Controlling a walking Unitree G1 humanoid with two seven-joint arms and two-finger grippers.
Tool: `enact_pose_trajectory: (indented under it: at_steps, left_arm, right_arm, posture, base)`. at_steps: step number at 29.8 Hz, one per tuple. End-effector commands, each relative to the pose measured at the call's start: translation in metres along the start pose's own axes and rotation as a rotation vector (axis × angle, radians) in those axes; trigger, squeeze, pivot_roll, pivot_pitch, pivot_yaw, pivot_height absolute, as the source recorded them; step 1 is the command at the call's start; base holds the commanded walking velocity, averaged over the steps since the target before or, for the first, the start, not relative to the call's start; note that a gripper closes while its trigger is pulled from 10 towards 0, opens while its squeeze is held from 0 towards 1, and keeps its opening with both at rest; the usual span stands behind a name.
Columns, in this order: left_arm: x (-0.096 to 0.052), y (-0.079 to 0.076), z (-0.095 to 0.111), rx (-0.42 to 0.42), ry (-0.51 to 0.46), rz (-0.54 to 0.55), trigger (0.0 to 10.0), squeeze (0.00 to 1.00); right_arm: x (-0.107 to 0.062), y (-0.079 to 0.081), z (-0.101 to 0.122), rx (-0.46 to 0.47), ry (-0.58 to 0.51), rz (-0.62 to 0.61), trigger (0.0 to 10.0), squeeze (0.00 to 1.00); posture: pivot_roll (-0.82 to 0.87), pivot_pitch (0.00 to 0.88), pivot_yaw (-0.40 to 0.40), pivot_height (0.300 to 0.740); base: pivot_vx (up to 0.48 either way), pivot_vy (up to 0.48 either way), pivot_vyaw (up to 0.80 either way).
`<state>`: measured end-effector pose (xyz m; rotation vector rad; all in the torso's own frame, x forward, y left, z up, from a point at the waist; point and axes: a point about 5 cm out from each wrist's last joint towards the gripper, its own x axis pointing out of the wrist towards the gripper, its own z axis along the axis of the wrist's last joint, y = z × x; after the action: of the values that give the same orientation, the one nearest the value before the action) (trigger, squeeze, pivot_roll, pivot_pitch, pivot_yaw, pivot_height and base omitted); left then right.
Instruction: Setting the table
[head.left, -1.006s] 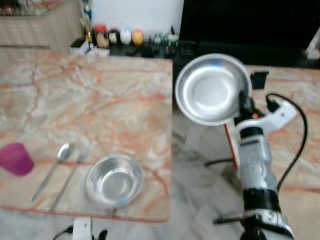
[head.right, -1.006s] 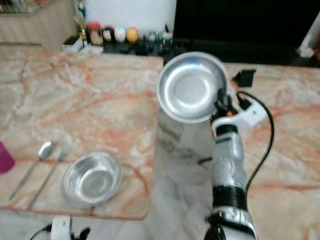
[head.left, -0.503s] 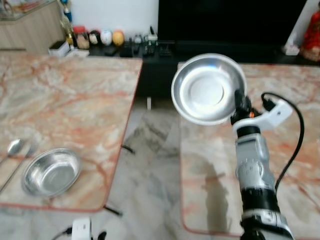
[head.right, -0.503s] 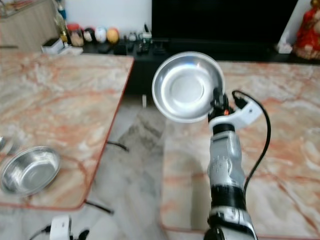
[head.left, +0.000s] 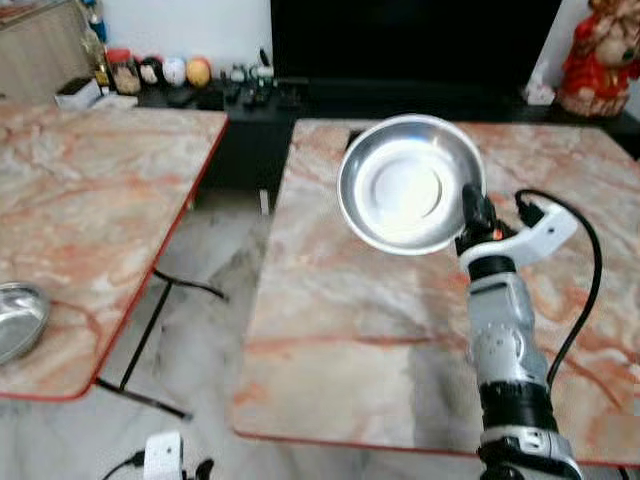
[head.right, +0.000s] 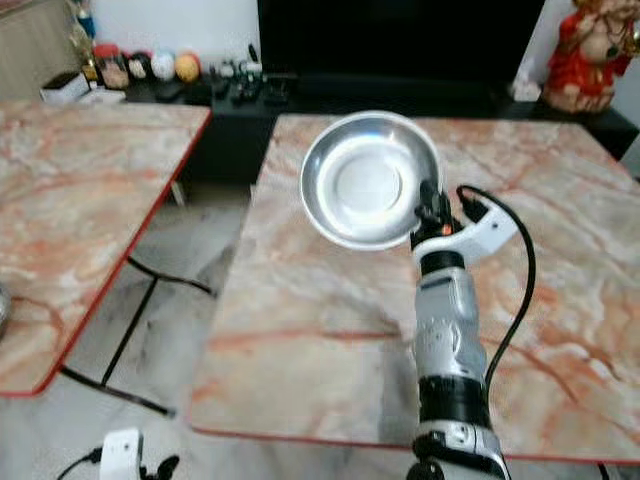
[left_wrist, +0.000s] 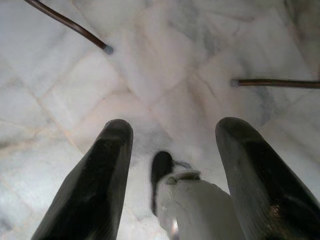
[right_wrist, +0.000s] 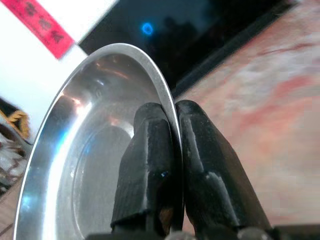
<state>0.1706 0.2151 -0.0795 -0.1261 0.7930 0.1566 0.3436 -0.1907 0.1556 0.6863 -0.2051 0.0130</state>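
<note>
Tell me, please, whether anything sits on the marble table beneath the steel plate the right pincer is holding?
A small black object does, mostly hidden behind the plate: the right pincer holds the steel plate by its rim above an otherwise bare stretch of the marble table.

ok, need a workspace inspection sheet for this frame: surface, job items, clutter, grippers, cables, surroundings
Surface: marble table straight ahead, bare but for a small black object mostly hidden behind the plate; a second marble table on the robot's left, a gap of floor between them.
Job's things: steel plate held tilted on edge above the near table; steel bowl at the left table's near edge, partly cut off.
Clutter: a small black object on the table ahead.
Grippers: right gripper pinches the plate's rim, one finger on each side; left gripper hangs open over the floor.
Cables: black cable loops beside the right wrist.
Surroundings: dark cabinet with small ornaments, red figurine, marble floor.
</note>
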Motion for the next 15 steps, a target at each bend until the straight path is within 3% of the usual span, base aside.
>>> enact_pose_trajectory:
  at_steps: [1,13,15]
  left_arm:
    - [0.000,-0.005,-0.004,0.000,0.017,-0.016,10.0,0.00]
    - [0.000,-0.006,-0.005,0.012,0.025,-0.022,10.0,0.00]
    - [0.000,-0.005,-0.005,0.009,0.029,-0.017,10.0,0.00]
  right_arm:
    - [-0.004,0.001,0.008,-0.019,-0.017,0.009,10.0,0.00]
    - [-0.026,-0.011,0.001,-0.077,0.067,-0.022,10.0,0.00]
    - [-0.027,-0.011,0.001,-0.088,0.079,-0.021,10.0,0.00]
  posture:
    - [-0.07,0.000,0.020,0.740]
    - [-0.08,0.000,0.024,0.740]
    - [-0.09,0.000,0.025,0.740]
  base:
    - [0.000,-0.472,0.00]
    - [0.000,-0.465,0.00]
    - [0.000,0.000,0.00]
